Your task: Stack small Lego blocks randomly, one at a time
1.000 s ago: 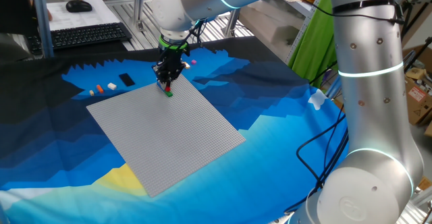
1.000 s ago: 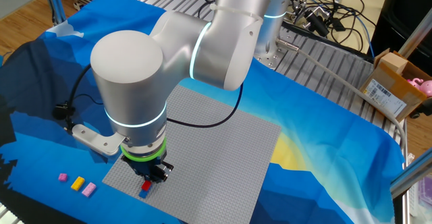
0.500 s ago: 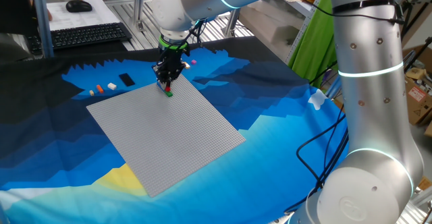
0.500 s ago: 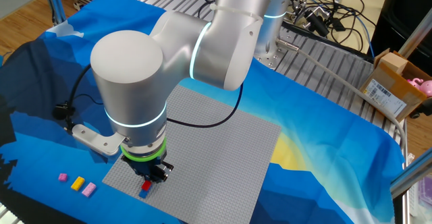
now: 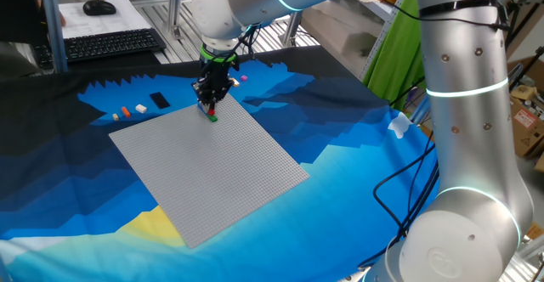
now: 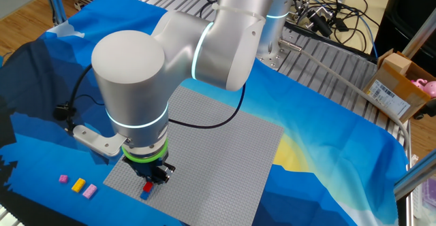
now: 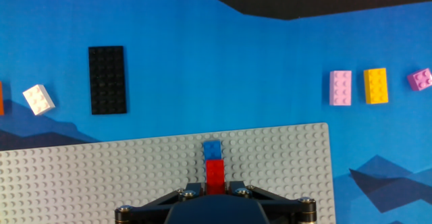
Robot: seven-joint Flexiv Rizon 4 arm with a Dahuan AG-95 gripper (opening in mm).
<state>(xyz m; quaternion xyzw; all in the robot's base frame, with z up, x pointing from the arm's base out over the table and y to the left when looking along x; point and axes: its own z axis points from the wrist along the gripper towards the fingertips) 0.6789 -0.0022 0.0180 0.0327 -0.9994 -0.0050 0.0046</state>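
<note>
**One red brick under the claw at the baseplate's edge**

One silver arm [image 6: 170, 69] filled most of the other fixed view, bending down to its claw [image 6: 151, 182], which pointed straight down over a corner region of the grey baseplate [image 5: 212, 167]. The baseplate lay on a blue patterned cloth [image 5: 340, 180] that spread out on every side of the claw.

In the hand view the claw's [image 7: 214, 189] black fingers stood close together on either side of a red brick [image 7: 214, 172], so it looked closed on that brick, which sat on top of a blue brick. The blue brick [image 7: 212, 148] stuck out just beyond the red one, over the studded plate. In one fixed view a green piece [image 5: 213, 116] showed right below the claw [image 5: 208, 104]; whether it touched the red brick could not be told.

Off the plate, beyond the claw and to one side in the hand view, lay a flat black plate [image 7: 107, 79], then a white brick [image 7: 38, 99]. To the other side lay a pale pink brick [image 7: 340, 88], a yellow brick [image 7: 376, 86] just beside it, and a smaller purple-pink brick [image 7: 420, 79] at the picture's edge.
</note>
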